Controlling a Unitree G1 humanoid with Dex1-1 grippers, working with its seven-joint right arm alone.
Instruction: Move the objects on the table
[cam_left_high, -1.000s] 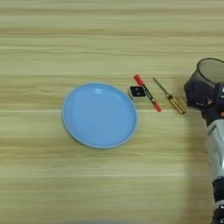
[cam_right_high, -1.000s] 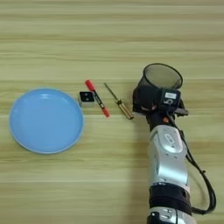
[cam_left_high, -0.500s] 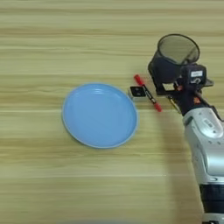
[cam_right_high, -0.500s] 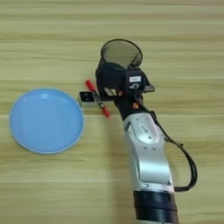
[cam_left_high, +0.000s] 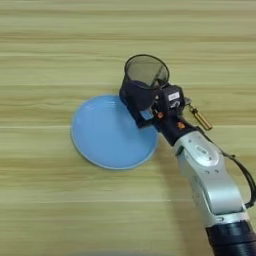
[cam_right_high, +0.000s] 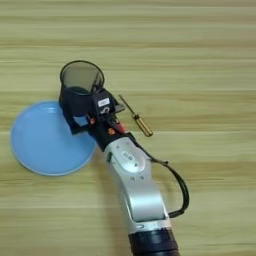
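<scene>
Jaws of my black two-fingered gripper (cam_left_high: 141, 102) clamped on dark mesh cup (cam_left_high: 145, 75), over round light-blue plate's (cam_left_high: 107, 135) rim, yellow-handled screwdriver (cam_right_high: 136, 120) beside, broad light wooden plank table (cam_left_high: 50, 50).

Silver right forearm (cam_right_high: 134, 182) enters from bottom edge, angles up-left across surface. Black two-fingered gripper (cam_left_high: 142, 102) at its tip, jaws clamped on dark mesh cup (cam_left_high: 145, 74), cup upright.

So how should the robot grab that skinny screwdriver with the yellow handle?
Probably by the yellow handle: it is the thickest part of the screwdriver, and it points toward the lower right, away from the arm. The screwdriver lies flat and slanted on the table, so the gripper should come straight down with its fingers across the handle. The thin shaft would likely slip.
</scene>
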